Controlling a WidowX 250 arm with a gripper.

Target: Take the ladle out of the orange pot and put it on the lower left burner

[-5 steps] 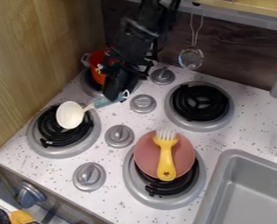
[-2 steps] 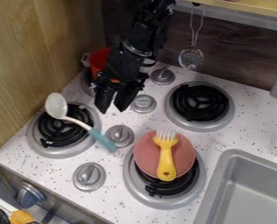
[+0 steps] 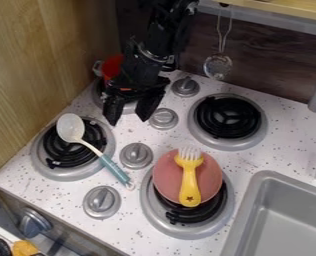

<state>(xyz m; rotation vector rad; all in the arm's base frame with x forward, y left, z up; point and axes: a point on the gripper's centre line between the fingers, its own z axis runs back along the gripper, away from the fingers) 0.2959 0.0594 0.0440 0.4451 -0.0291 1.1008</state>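
Above the counter, just right of the upper left burner, my gripper (image 3: 128, 120) hangs open with nothing between its fingers. The ladle (image 3: 71, 128) has its white bowl over the back of the lower left burner (image 3: 72, 172). Its blue-green handle slants down to the right across the burner's rim, ending between two knobs and the pink pan. The orange pot (image 3: 112, 67) stands at the upper left burner, partly hidden behind the arm and gripper.
A pink pan (image 3: 169, 176) holding a yellow brush (image 3: 190, 182) sits on the lower right burner. The upper right burner (image 3: 228, 117) is at centre right, the sink (image 3: 281, 215) at lower right. Knobs (image 3: 136, 155) stand between the burners. A strainer (image 3: 218, 66) hangs at the back.
The ladle has been let go and come down from my gripper; its handle has swung to point toward the lower right. My gripper has opened and shifted slightly down.
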